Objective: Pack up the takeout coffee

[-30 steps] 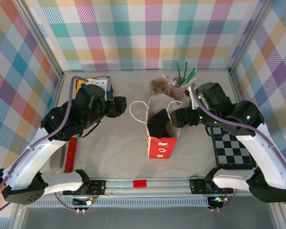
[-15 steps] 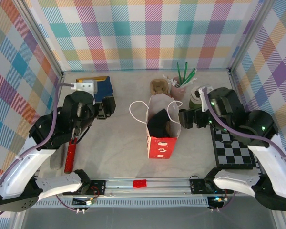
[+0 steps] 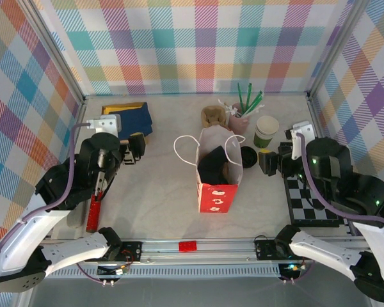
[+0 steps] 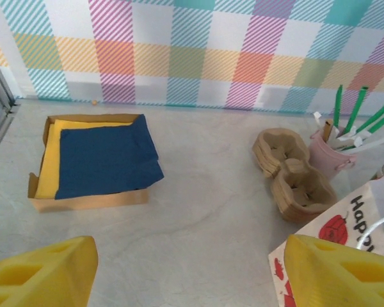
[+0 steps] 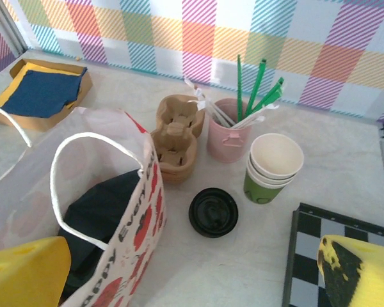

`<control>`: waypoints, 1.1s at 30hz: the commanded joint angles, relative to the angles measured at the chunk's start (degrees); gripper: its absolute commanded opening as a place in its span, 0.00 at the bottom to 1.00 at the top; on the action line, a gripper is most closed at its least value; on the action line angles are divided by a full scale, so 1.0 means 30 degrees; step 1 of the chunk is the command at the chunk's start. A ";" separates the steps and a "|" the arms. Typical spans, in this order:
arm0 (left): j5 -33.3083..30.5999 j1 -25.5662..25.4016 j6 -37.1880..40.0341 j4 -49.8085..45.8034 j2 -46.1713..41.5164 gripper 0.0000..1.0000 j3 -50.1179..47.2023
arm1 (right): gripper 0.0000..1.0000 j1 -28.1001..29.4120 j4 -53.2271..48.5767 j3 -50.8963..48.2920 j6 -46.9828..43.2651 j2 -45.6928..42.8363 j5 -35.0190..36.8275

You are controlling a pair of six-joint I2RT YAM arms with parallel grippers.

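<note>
No lidded takeout coffee is in view. A stack of green paper cups (image 3: 265,131) (image 5: 273,167) stands open-topped, and a round black lid (image 3: 248,155) (image 5: 213,212) lies flat on the table beside it. The white and red paper bag (image 3: 216,182) (image 5: 125,217) stands open in the middle with something dark inside that I cannot make out. My right gripper (image 3: 269,161) (image 5: 192,275) hangs open just right of the lid, nothing between its yellow fingers (image 5: 361,272). My left gripper (image 3: 133,148) (image 4: 185,272) is open over bare table left of the bag.
A brown cup carrier (image 3: 212,116) (image 4: 291,173) and a pink cup of green straws (image 3: 243,115) (image 5: 232,131) stand behind the bag. A cardboard tray of blue and yellow napkins (image 3: 125,115) (image 4: 96,160) is back left. A checkerboard (image 3: 313,198) lies right, a red bar (image 3: 94,208) left.
Both arms have drawn back from the bag, the left toward the left, the right toward the right, uncovering the cup stack and the black lid. Both grippers stay open.
</note>
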 commanded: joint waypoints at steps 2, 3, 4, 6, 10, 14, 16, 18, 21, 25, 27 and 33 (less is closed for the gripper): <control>-0.1496 0.0146 0.1360 0.2067 -0.0918 0.77 -0.1668 | 0.99 0.0075 0.2088 -0.1524 -0.1081 -0.0946 0.1091; -0.1631 0.0168 0.1525 0.2361 -0.1087 0.77 -0.2044 | 0.99 0.0075 0.2287 -0.1928 -0.1117 -0.1173 0.1245; -0.1737 0.0161 0.1605 0.2591 -0.1194 0.77 -0.2311 | 0.99 0.0075 0.2507 -0.2263 -0.1162 -0.1384 0.1300; -0.1996 0.0149 0.1790 0.3006 -0.1361 0.78 -0.2894 | 0.99 0.0075 0.3035 -0.3024 -0.1287 -0.1847 0.1414; -0.2812 0.0170 0.2179 0.3409 -0.1405 0.79 -0.3846 | 0.99 0.0075 0.3746 -0.4376 -0.1371 -0.2567 0.2039; -0.3533 0.0148 0.2619 0.4146 -0.1596 0.80 -0.5057 | 0.99 0.0075 0.4965 -0.6357 -0.1752 -0.3667 0.2491; -0.3904 0.0148 0.2806 0.4578 -0.1752 0.80 -0.5780 | 0.99 0.0075 0.5616 -0.7344 -0.1788 -0.4234 0.2861; -0.4210 0.0164 0.2951 0.5143 -0.2038 0.80 -0.6613 | 0.99 0.0075 0.5926 -0.8137 -0.1817 -0.4575 0.3169; -0.4437 0.0169 0.3235 0.6011 -0.2586 0.80 -0.7919 | 0.99 0.0082 0.6159 -0.8919 -0.1694 -0.4730 0.3564; -0.4809 0.0149 0.3595 0.6674 -0.2916 0.81 -0.9021 | 0.99 0.0068 0.6389 -0.9577 -0.1901 -0.4788 0.4187; -0.5009 0.0146 0.3675 0.6779 -0.2922 0.81 -0.9362 | 0.99 0.0075 0.6752 -1.0025 -0.2076 -0.4962 0.4316; -0.6027 0.0160 0.3852 0.7496 -0.3222 0.85 -1.0632 | 0.99 0.0046 0.8564 -1.2381 -0.2822 -0.5832 0.5204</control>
